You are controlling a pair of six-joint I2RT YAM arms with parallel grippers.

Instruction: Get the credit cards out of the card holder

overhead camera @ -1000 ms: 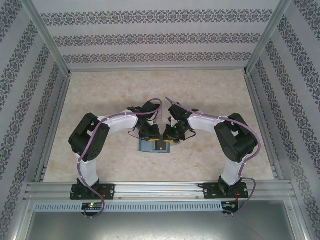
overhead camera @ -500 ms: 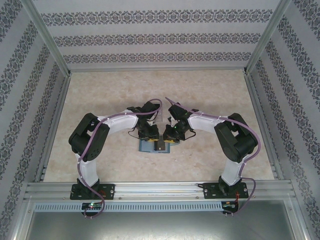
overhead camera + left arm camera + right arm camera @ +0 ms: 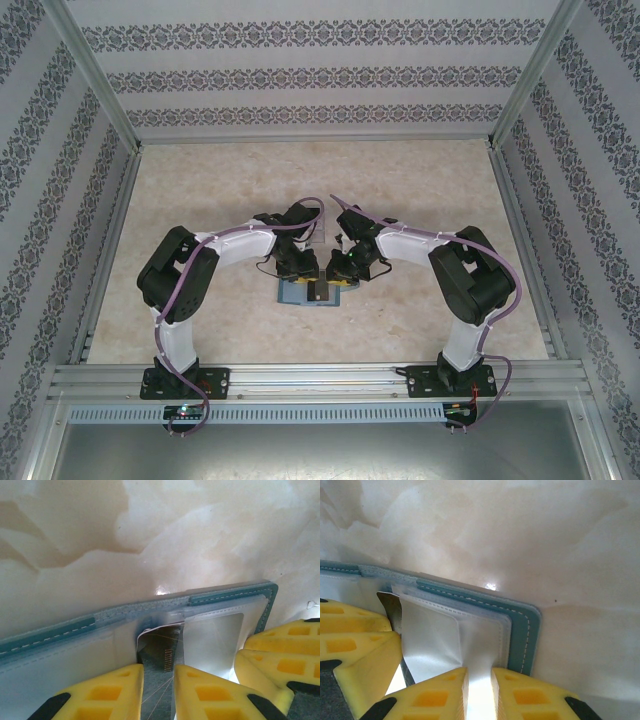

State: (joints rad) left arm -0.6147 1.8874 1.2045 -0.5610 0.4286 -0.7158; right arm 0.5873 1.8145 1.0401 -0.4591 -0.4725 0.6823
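Right gripper (image 3: 479, 676) down on wallet (image 3: 522, 625) (apparently)

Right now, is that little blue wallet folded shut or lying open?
Open: the card holder lies spread on the table, clear pockets facing up, a dark card showing near its middle.

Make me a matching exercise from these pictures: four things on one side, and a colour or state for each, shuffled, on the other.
Things:
1. dark card
2. clear pocket
3. card holder rim
4. table

Colour or state:
A. teal with pale stitching
B. marbled beige
C. under the right pincer
D. under the left pincer

Pairs: 1-D, 2-C, 3-A, 4-B
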